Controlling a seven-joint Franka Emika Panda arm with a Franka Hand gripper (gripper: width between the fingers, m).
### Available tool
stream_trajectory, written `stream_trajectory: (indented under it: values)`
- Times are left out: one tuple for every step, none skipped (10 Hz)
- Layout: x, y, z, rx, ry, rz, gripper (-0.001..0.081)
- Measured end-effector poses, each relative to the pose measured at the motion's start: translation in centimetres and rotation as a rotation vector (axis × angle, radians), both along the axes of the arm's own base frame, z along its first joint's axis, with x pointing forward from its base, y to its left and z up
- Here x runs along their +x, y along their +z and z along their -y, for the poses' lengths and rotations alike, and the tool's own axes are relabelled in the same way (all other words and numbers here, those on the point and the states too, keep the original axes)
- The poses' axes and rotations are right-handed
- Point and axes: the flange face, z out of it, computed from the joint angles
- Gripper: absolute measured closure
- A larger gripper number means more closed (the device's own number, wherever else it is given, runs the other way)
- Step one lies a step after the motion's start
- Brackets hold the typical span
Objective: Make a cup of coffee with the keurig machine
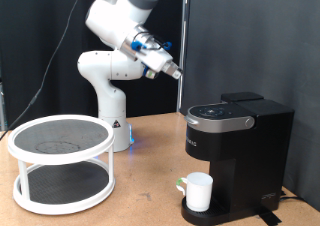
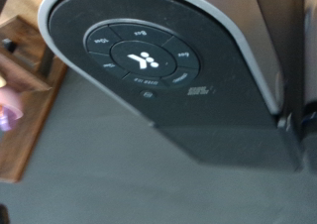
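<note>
Cup already seated on drip tray under keurig machine, lid down. Gripper hangs at 10 o'clock above machine, aimed at button panel. Jaw state: cannot tell. Brew apparently not started; no coffee visible.

Arm is standing at the bench's back edge, base white, upper links folding over and reaching toward the exterior view's right. Hand is hanging high above the bench, tilting downward at an angle. Fingers aren't showing in the wrist view, and the exterior view is too small to read their spacing.
</note>
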Motion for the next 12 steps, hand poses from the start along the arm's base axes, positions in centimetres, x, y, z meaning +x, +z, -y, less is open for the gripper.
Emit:
stream_trajectory:
  values:
    - [0.8, 0.9, -0.7, -0.072, 0.048, -0.027, -0.0002]
    - [1.6, 1.7, -1.4, -0.127, 0.109, -0.063, -0.0002]
    - [2.4, 2.5, -2.1, -0.148, 0.182, -0.106, -0.0002]
    - [3.4, 3.4, -2.6, -0.130, 0.211, -0.139, -0.0002]
    - [4.6, 3.3, -2.6, -0.107, 0.228, -0.169, -0.0002]
    - [4.6, 3.2, -2.5, -0.116, 0.221, -0.159, -0.0002]
    - [4.6, 3.2, -2.5, -0.157, 0.222, -0.141, -0.0002]
    - [4.8, 3.2, -2.7, -0.242, 0.236, -0.121, -0.0002]
    - [5.1, 3.3, -3.2, -0.349, 0.265, -0.107, -0.0002]
    - [5.4, 3.8, -3.9, -0.435, 0.298, -0.096, -0.0002]
    - [5.9, 4.6, -4.7, -0.483, 0.319, -0.090, -0.0002]
    - [6.6, 5.5, -5.3, -0.507, 0.327, -0.083, -0.0002]
